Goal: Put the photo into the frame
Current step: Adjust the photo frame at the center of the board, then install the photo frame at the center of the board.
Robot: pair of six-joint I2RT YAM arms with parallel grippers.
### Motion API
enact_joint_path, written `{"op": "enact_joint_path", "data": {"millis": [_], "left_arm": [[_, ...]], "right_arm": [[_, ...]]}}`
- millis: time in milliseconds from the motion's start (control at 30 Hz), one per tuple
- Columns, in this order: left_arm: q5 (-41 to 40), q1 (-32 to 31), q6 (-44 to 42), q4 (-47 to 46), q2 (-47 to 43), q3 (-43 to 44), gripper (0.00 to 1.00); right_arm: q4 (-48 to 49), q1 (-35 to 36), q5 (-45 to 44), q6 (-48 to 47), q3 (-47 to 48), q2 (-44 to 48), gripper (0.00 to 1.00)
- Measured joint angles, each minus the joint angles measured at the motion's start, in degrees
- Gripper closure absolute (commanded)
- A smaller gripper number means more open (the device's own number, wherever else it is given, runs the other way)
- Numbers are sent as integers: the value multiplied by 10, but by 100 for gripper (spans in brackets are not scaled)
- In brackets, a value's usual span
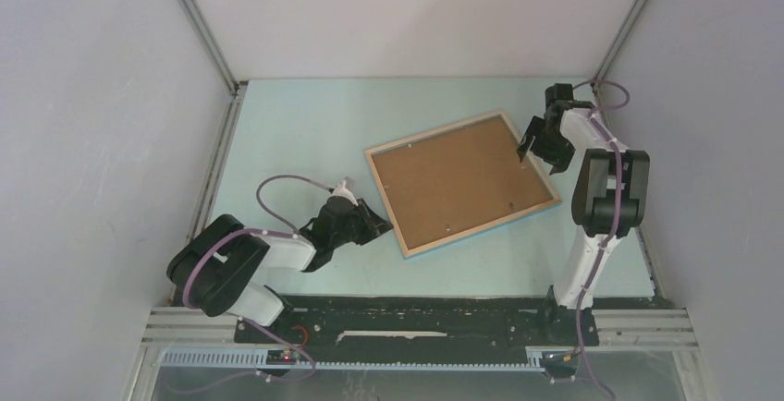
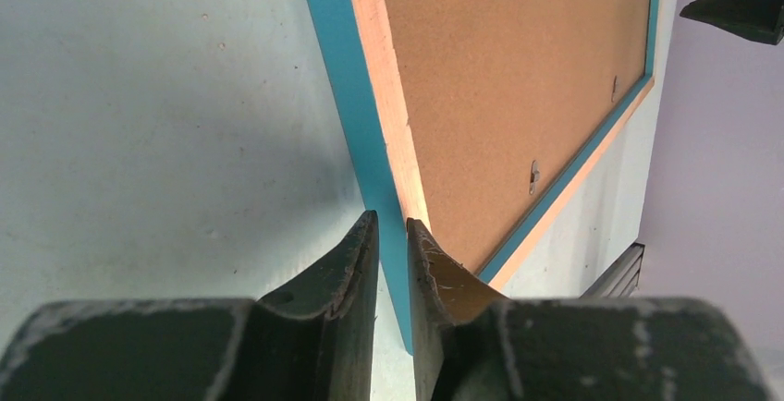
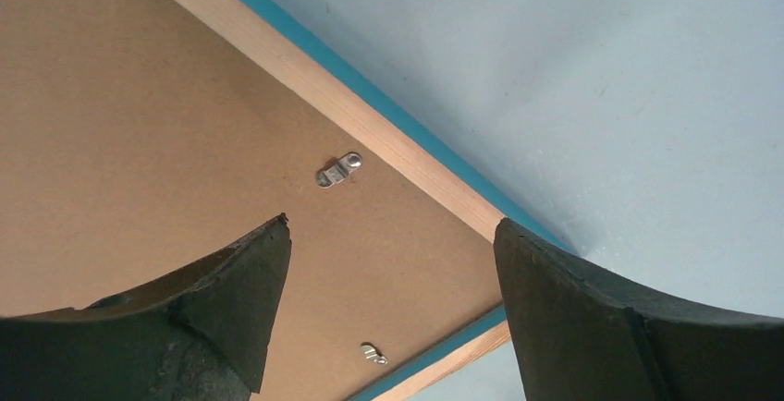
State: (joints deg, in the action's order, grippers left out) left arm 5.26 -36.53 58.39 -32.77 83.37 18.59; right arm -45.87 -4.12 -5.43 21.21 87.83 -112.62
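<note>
The left gripper (image 2: 393, 223) straddles the near-left rail of the frame (image 2: 384, 78), its fingers close on either side. Whether it pinches or has let go, I cannot tell. The frame lies face down, skewed, mid-surface, with the brown backing board (image 1: 458, 179) seated in it beside its metal clips (image 3: 339, 170). The photo shows nowhere; it is probably under the board, so little seems left but fastening. The right gripper (image 3: 393, 224) hangs spread wide and empty over the right rail. The surface (image 1: 305, 124) is pale blue, enclosed by plain pale walls (image 1: 92, 142).
</note>
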Motion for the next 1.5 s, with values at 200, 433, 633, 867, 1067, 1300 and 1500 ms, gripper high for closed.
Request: {"op": "enact_joint_path", "data": {"millis": [200,433,633,867,1067,1300,1500], "left_arm": [[4,-2,0,-5,10,0,75],[9,-3,-1,-15,19,1,74],[10,-4,-2,-18,20,1,74],[10,-4,-4,-19,20,1,74],[10,-4,-4,-19,20,1,74],[10,-4,-4,-18,21,1,74],[10,-4,-4,-19,21,1,73]], "right_arm": [[-1,0,3,-7,0,-22,11],[1,1,0,-17,9,-40,12],[3,3,-8,-18,19,-56,13],[-2,21,-47,-18,36,-68,16],[-4,30,-56,-18,43,-73,21],[31,28,-56,-20,1,-50,32],[52,10,-39,-30,-17,-38,48]]}}
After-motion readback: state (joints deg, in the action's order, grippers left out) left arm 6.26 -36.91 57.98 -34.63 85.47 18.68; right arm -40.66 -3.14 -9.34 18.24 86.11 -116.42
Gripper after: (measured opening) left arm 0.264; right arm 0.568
